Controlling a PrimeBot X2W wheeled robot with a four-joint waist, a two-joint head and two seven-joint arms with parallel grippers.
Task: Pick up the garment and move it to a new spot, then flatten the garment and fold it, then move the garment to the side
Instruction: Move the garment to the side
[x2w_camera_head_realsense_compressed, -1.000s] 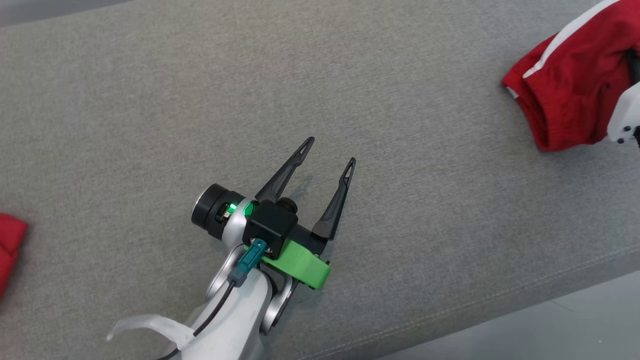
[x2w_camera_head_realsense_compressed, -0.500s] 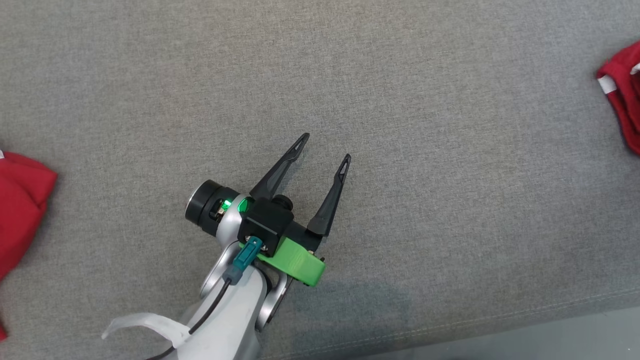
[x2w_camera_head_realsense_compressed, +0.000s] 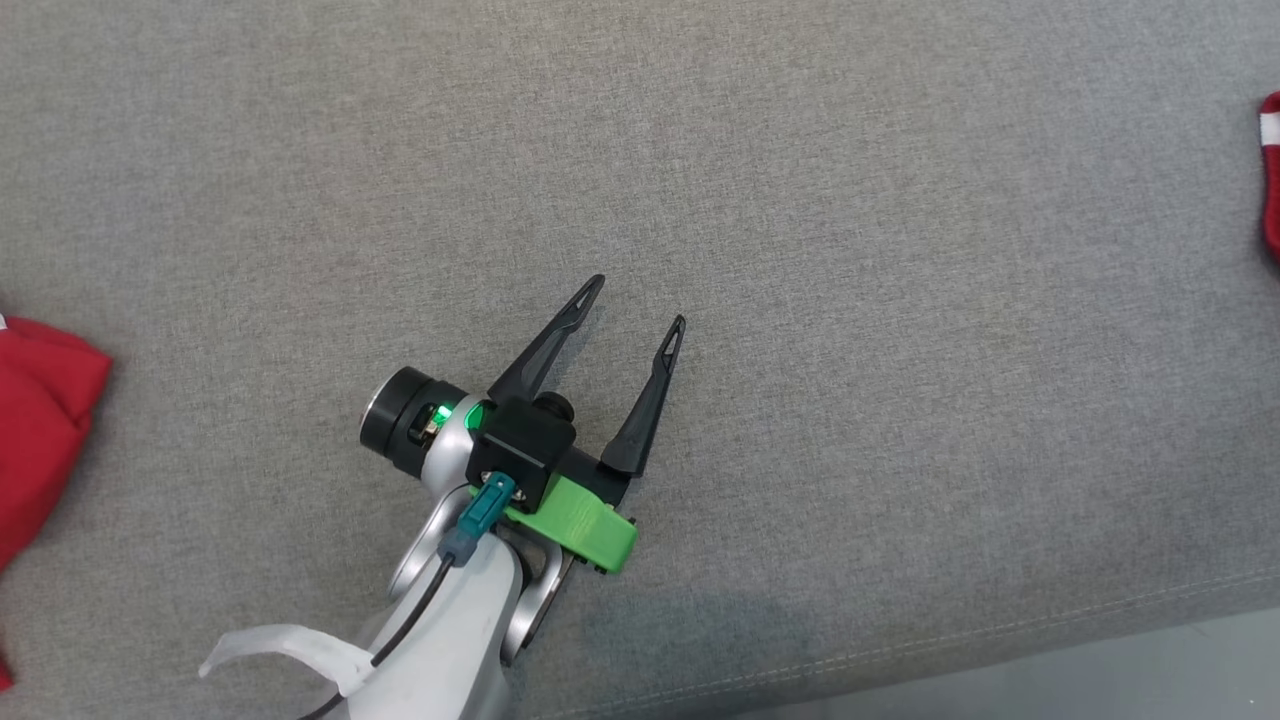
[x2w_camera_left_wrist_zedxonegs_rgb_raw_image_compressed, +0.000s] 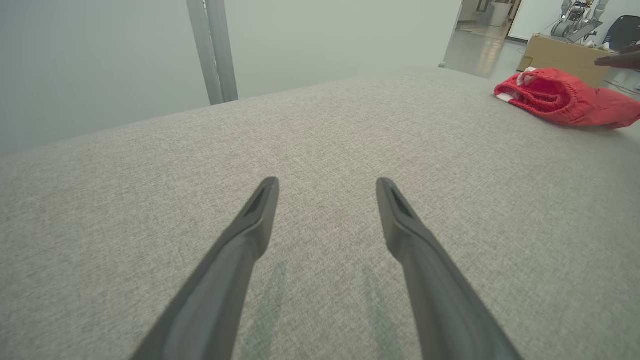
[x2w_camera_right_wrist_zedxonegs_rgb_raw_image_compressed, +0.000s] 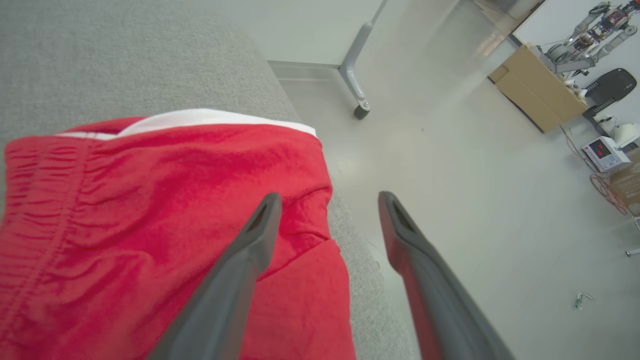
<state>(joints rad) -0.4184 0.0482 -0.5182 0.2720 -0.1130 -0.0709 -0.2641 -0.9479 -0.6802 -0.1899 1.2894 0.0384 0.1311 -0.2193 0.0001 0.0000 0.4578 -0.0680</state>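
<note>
well, left gripper (x2w_camera_head_realsense_compressed: 638, 300) sits mid-frame in the head view, low over the grey upholstered surface (x2w_camera_head_realsense_compressed: 900, 300). its 2 dark fingers (x2w_camera_left_wrist_zedxonegs_rgb_raw_image_compressed: 235, 260) are spread wide, nothing between them. a green bracket (x2w_camera_head_realsense_compressed: 580, 525) sits at the wrist. in the left wrist view the fingers hang just above the fabric, with a faint shadow under each.

garment (x2w_camera_head_realsense_compressed: 40, 420): bright red, at the far left edge of the head view. it lies on the grey surface and the frame cuts most of it off, so i cannot tell how it is folded. it is well apart from my left gripper.

right gripper (x2w_camera_right_wrist_zedxonegs_rgb_raw_image_compressed: 328, 197): fingers spread apart, gripping nothing. the left finger crosses in front of a darker red bundled piece (x2w_camera_right_wrist_zedxonegs_rgb_raw_image_compressed: 125, 225) with a gathered waistband and a white band along its far side. the right finger shows against the pale floor (x2w_camera_right_wrist_zedxonegs_rgb_raw_image_compressed: 475, 175). i cannot tell whether the finger touches the cloth.

the bundled piece lies at the edge of the grey surface, right where it drops to the floor. in the head view it is a red sliver with a white stripe at the far right edge. in the left wrist view it lies at upper right, well apart from my left fingers.

background: cardboard box (x2w_camera_right_wrist_zedxonegs_rgb_raw_image_compressed: 540, 95), caster leg (x2w_camera_right_wrist_zedxonegs_rgb_raw_image_compressed: 357, 75), metal post (x2w_camera_left_wrist_zedxonegs_rgb_raw_image_compressed: 212, 50).
</note>
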